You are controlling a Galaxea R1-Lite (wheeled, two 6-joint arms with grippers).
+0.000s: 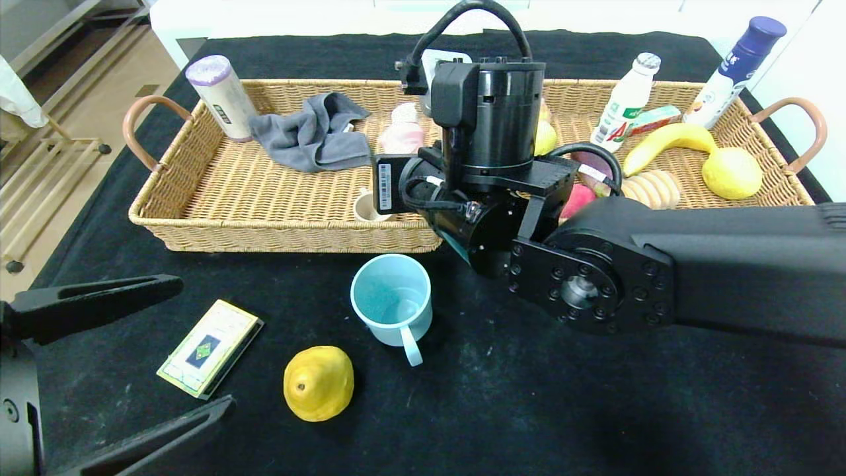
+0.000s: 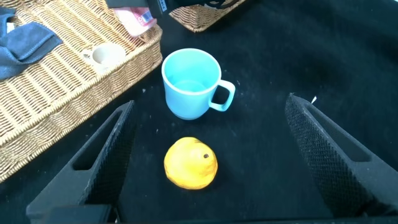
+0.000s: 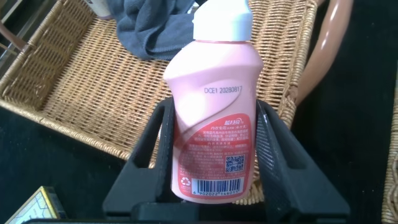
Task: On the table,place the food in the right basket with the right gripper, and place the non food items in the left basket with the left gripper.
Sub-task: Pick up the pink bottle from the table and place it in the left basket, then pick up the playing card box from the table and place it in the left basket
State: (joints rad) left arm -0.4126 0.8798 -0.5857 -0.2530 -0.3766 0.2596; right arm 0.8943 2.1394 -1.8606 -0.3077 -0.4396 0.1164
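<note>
Nearest you, the left pincer [image 1: 178, 344] is held well above the black cloth tabletop [image 1: 529, 410] with its two black fingers [image 2: 99, 162] spread wide and nothing between them. Between and just ahead of those fingers you have a flat green-and-cream card box [image 1: 210, 348] and, beside it, a yellow pear-shaped fruit [image 1: 318, 383]. Just beyond the fruit stands a pale blue plastic mug [image 1: 392, 305] with its handle turned toward you; mug and fruit are near each other but apart.

Farther on, your right pincer [image 3: 211, 155] is held over the gap where the two woven wicker baskets meet. It is half open around a pink plastic bottle with a white cap [image 3: 214, 118], one finger on each side of the bottle's lower body.

The left wicker basket [image 1: 198, 198] holds a crumpled grey cloth [image 1: 314, 135], a small cream cup [image 1: 365, 206] and a white cylinder with a purple top [image 1: 219, 98] standing in its far corner. The right wicker basket [image 1: 780, 192] holds a banana [image 1: 667, 142], a yellow lemon-like fruit [image 1: 731, 172], a ridged bread roll [image 1: 651, 188] and a white drink bottle [image 1: 624, 102]. A white bottle with a dark blue cap [image 1: 737, 69] stands at its far rim; you cannot tell whether it is inside.
</note>
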